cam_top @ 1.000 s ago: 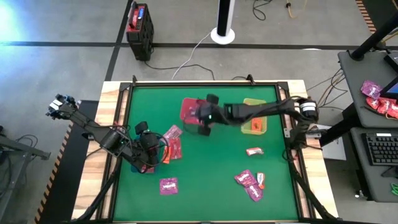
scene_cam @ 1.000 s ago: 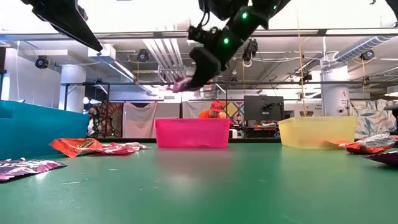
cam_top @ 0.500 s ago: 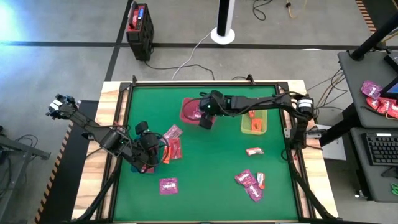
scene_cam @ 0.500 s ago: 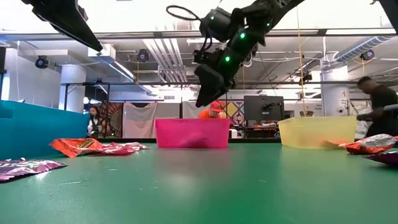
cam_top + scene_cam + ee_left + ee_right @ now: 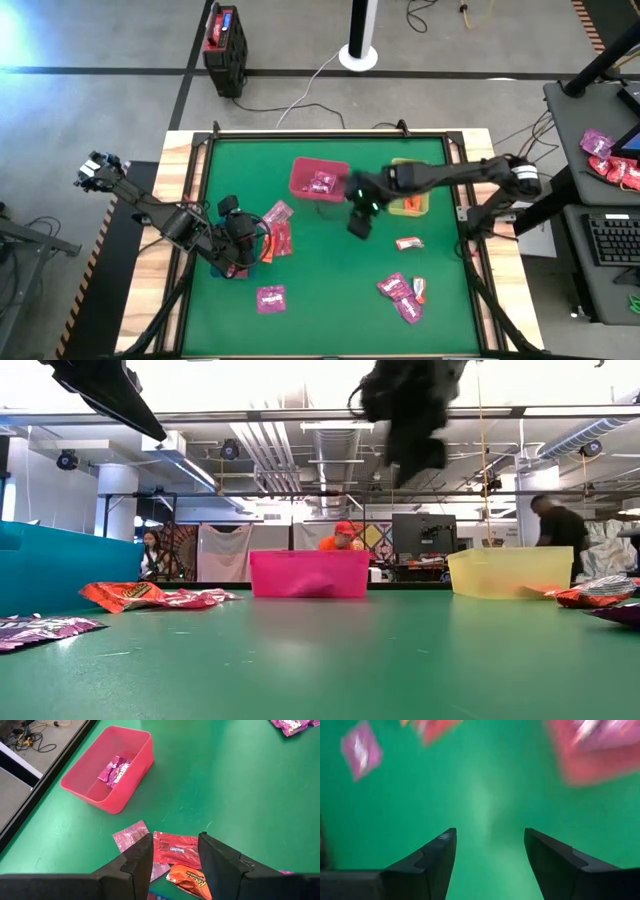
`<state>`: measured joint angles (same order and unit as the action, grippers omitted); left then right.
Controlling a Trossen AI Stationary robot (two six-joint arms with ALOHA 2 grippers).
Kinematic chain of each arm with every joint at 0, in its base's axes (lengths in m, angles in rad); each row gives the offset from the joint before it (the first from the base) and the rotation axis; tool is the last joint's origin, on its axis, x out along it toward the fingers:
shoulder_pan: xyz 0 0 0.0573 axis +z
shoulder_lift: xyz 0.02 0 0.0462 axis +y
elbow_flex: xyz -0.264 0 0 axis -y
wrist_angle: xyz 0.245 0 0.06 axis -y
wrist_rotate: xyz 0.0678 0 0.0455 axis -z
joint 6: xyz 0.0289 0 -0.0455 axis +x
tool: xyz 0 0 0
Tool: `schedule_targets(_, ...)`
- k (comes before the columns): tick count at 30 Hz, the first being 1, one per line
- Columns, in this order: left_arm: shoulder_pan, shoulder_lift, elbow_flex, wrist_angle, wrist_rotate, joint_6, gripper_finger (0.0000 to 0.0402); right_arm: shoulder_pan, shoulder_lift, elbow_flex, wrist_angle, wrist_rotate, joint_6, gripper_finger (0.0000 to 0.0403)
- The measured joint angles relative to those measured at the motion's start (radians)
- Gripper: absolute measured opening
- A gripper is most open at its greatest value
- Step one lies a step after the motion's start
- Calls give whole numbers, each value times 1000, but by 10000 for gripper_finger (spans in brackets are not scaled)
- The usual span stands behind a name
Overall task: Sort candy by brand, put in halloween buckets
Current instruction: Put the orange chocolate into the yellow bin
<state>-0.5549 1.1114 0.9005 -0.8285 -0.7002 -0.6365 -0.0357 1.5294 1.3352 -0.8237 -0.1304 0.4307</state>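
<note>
Green table (image 5: 330, 290): carrying three bins and scattered candy.
Right gripper (image 5: 359, 218): hanging over bare mat between pink bin and green bin, fingers apart, gripping nothing.
Left gripper (image 5: 243, 243): waiting near the left edge, fingers spread above a red packet (image 5: 176, 849).
Pink bin (image 5: 318, 180): holding two magenta packets (image 5: 322, 183).
Lime green bin (image 5: 408, 187): sitting right of the pink bin.
Loose candy (image 5: 400, 290): lying near the front right corner.

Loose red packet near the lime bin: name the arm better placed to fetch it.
Right, probably. The right claw is open, empty and above the mat near the red packet. The left claw is open over the packet pile beside the blue bin, far across the table.
</note>
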Motion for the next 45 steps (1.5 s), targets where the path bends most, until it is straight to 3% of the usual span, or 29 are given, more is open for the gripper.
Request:
schedule_targets(8,0,0,0,8,0,2,139,218,-22,-73,-301,-1,209,224)
schedule_targets(15,0,0,0,24,0,38,139,356,-23,-199,-386,84,81,224)
schedule_targets(29,0,0,0,43,-24,76,139,305,-23,-435,-218,228,79,224)
schedule_targets(40,0,0,0,52,-25,77,139,257,-23,-497,-83,189,47,223)
schedule_targets(45,0,0,0,52,-36,78,139,255,-8,-498,-25,182,47,193)
